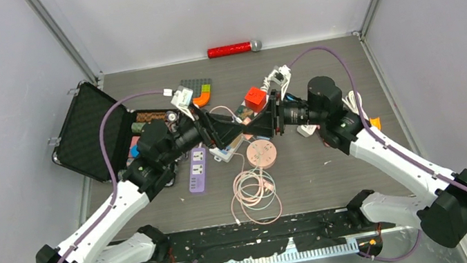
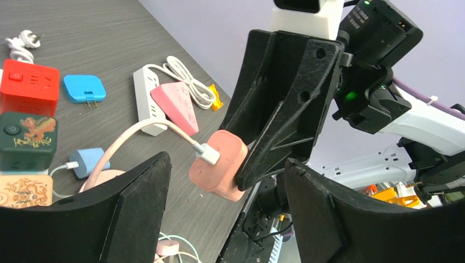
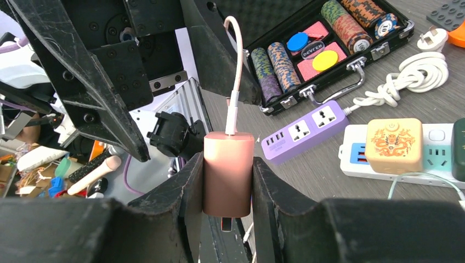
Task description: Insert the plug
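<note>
Wrist views show right gripper (image 3: 227, 164) clamped on pink charger (image 3: 228, 175), left gripper (image 2: 227, 162) with jaws apart; overhead, both grippers hide charger

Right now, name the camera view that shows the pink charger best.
Right wrist view: the pink charger fills the centre, squeezed between the right claw fingers, cable rising from its top. Left wrist sees it slanted, partly behind a claw finger. Top view all but hides it where the arms meet.

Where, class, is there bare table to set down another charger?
Bare: the front right, between the coiled pink cable and the right arm; also the back strip before the red microphone. Crowded: the centre and left, around the purple power strip and chip case.
</note>
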Tool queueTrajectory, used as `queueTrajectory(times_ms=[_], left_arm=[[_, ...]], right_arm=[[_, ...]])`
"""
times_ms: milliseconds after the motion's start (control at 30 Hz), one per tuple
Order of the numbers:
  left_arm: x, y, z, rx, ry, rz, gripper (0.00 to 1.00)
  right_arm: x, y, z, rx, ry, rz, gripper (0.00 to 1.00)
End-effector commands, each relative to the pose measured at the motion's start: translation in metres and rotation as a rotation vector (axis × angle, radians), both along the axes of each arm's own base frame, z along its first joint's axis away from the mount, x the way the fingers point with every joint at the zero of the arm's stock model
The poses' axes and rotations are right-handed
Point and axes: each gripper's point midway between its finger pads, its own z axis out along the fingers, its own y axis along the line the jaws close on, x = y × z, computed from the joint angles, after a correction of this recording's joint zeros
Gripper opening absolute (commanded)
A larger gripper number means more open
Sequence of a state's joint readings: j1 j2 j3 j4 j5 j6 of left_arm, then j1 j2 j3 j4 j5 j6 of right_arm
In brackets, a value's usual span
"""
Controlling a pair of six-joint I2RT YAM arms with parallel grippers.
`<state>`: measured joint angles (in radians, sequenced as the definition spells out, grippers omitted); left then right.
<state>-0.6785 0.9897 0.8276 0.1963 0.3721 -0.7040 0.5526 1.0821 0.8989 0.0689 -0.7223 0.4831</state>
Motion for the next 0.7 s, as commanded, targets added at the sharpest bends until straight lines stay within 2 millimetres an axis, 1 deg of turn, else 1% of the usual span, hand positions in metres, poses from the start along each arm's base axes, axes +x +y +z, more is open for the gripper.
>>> queueTrajectory(times_ms=[0,167,333,433,600,667], left_arm=[[-0.006,-0.002,0.019,-0.054,-0.071,-0.04,0.71],[-0.006,-0.001,0.011,-0.031,-0.059,-0.035,0.61],[-0.001,0.001,0.011,-0.052,-0.043,-0.007,0.59],[-0.005,-0.002,0.016,-0.082,-0.068,-0.036,0.58],[-0.011,-0.002,0.015,-0.07,-0.078,-0.059,0.45],[-0.013,-0.002,0.014,-0.078,-0.062,-0.07,0.43]], right_arm=[[-0.005,0.008,0.024,0.073,-0.056,0.058,0.05],[-0.01,0.01,0.025,0.079,-0.06,0.086,0.05],[-0.011,0.012,0.023,0.085,-0.061,0.105,0.05],[-0.014,0.014,0.024,0.098,-0.046,0.127,0.05],[-0.015,0.016,0.025,0.106,-0.028,0.144,0.05],[-0.016,0.016,0.025,0.106,-0.027,0.15,0.05]])
